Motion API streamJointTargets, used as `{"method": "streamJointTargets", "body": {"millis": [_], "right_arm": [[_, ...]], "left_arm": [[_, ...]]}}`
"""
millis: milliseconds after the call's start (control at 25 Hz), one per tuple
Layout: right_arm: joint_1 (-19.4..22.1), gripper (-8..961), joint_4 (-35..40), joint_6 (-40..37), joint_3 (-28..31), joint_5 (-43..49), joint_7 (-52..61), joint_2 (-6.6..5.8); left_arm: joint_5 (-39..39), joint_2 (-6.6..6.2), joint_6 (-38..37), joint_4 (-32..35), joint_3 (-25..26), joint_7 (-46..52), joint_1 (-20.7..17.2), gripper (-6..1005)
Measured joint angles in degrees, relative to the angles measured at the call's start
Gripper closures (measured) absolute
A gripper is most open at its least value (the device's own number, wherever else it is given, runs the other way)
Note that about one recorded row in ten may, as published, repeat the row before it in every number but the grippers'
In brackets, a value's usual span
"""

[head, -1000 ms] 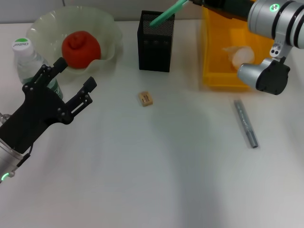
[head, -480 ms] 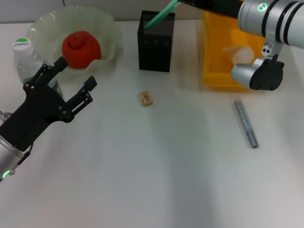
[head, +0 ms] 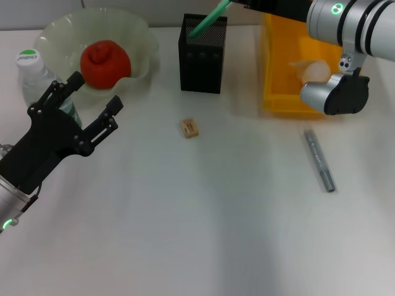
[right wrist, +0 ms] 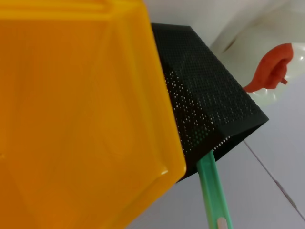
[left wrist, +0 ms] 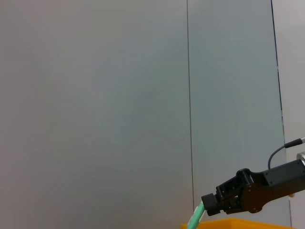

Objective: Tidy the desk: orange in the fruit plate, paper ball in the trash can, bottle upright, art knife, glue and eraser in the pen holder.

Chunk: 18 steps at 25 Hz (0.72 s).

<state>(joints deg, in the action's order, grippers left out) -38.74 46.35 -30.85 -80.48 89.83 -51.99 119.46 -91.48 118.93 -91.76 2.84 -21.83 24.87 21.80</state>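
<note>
Over the pen holder (head: 203, 53) at the back of the desk in the head view, the right gripper (head: 239, 2) is holding a green art knife (head: 210, 19) slanted with its lower end dipping into the open top, so the step in hand looks like dropping the knife into the holder; the fingertips are cut off at the frame edge. The left gripper (head: 92, 102) is hovering low at the left with fingers spread and nothing between them, just in front of the upright bottle (head: 34, 79). The orange (head: 105, 63) is sitting in the fruit plate (head: 137, 32), the paper ball (head: 315, 71) is lying in the trash can (head: 279, 98), the eraser (head: 189, 127) is lying on the bare table (head: 203, 216) in front of the holder, and a grey stick, probably the glue (head: 319, 160), is lying well right of it. Left wrist view is showing mostly wall, with the right gripper (left wrist: 206, 204) far off, clenched on the knife (left wrist: 194, 219) above the yellow bin rim (left wrist: 233, 223). Right wrist view is looking along the knife (right wrist: 214, 195) toward the mesh holder (right wrist: 209, 109) beside the bin (right wrist: 81, 109), orange (right wrist: 271, 67) beyond; own fingers not showing. Next move, by my read: let go so the knife slides fully in without catching the rim, then go for glue and eraser.
</note>
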Motion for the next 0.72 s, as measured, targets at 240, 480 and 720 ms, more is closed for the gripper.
{"method": "streamJointTargets", "body": {"millis": [240,480,720], "right_arm": [[-0.5,757,-0.4,0.0,0.0,0.0,-0.9,0.13],[-0.8,753,-0.3,0.0,-0.4,0.0,-1.0,0.16],[-1.1,749,-0.6,0.0,-0.6,0.0,-1.0,0.16]], "left_arm": [[0.0,0.05,0.0,-0.2,0.6,0.0,0.0,185],[0.0,0.02,0.1,-0.3,0.9,0.0,0.0,185],[0.0,-0.07,0.1,-0.4,1.4,0.1,0.0,185]]}}
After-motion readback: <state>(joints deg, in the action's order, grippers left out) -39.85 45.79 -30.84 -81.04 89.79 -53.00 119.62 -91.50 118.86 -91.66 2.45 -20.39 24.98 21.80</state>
